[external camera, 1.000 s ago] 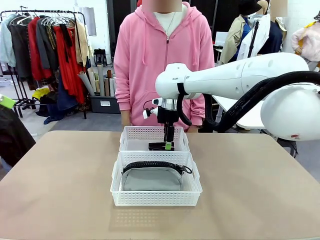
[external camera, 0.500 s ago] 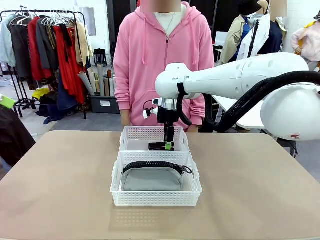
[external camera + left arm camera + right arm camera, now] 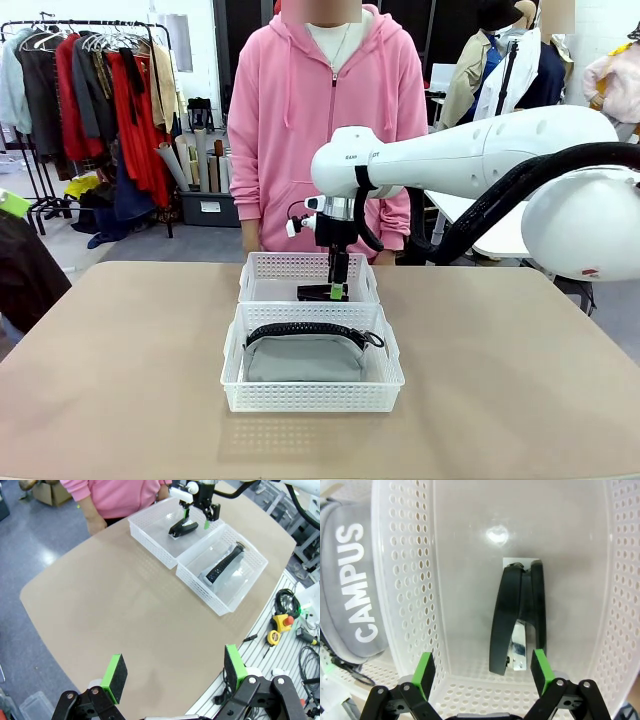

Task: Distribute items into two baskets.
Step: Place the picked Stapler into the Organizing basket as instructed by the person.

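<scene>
- Front view: a tan table (image 3: pixel 120 370) stands in a room with a clothes rack (image 3: pixel 90 100) at the far left; a person in a pink hoodie (image 3: pixel 325 120) stands at the far edge
- The right arm (image 3: pixel 470 155) reaches in from the right, wrist turned straight down, and the right gripper (image 3: pixel 338 290) hangs inside the smaller basket (image 3: pixel 265 275), just above the black stapler (image 3: pixel 318 292)
- Touching that basket on its near side is the larger basket (image 3: pixel 310 398), which holds the grey pouch (image 3: pixel 305 358), zipper (image 3: pixel 305 330) along its top
- Left wrist view: the left gripper (image 3: pixel 172 672) hovers high above the bare near part of the table (image 3: pixel 110 610), its green pads (image 3: pixel 114 677) spread wide with nothing between them
- Well beyond it the two baskets sit side by side: the smaller basket (image 3: pixel 150 535) with the stapler (image 3: pixel 182 528) under the other arm's gripper, the larger basket (image 3: pixel 220 605) with the pouch (image 3: pixel 222 567)
- A metal rail with cables and tools (image 3: pixel 285 630) runs along the table's edge
- Right wrist view: the right gripper (image 3: pixel 482 672) looks straight down into the smaller basket (image 3: pixel 405 580); its green pads (image 3: pixel 424 672) stand apart on either side of the stapler (image 3: pixel 517 622), not touching it
- The stapler lies on its side on the basket floor, its metal base showing
- Past the perforated wall, the pouch (image 3: pixel 350 580) shows white "CAMPUS" lettering
</scene>
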{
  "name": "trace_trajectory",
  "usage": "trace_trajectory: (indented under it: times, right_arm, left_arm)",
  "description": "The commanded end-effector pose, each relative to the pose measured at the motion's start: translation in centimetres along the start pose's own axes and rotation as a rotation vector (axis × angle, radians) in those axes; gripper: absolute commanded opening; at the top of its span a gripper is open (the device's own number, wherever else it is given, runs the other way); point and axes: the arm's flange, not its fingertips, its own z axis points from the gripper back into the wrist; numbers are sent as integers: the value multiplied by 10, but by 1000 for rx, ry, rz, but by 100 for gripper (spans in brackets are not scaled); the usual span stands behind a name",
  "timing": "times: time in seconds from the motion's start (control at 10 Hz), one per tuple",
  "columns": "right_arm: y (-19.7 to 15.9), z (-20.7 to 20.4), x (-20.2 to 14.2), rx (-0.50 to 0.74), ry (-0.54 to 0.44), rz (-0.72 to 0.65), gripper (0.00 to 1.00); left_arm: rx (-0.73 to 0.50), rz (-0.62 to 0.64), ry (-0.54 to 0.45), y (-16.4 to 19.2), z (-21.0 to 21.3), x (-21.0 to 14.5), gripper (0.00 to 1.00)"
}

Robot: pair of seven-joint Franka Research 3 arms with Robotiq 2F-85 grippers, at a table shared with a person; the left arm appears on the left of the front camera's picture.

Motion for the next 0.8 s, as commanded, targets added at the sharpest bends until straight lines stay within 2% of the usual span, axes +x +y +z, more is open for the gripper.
trace_trajectory:
  times: [0.0, 0.2, 0.5, 0.7]
  right_arm:
    - [13, 38, -42, -25, -95, -126, 100]
    - [32, 78, -89, -57, -195, -235, 100]
    - [81, 144, -179, -95, -329, -388, 100]
    - [113, 185, -248, -45, -465, -534, 100]
  left_arm:
    - [-11, -12, -15, 1, -1, 0, 100]
    - [-11, -12, -15, 1, -1, 0, 100]
    - [-11, -12, -15, 1, -1, 0, 100]
    - [-11, -12, -15, 1, -1, 0, 100]
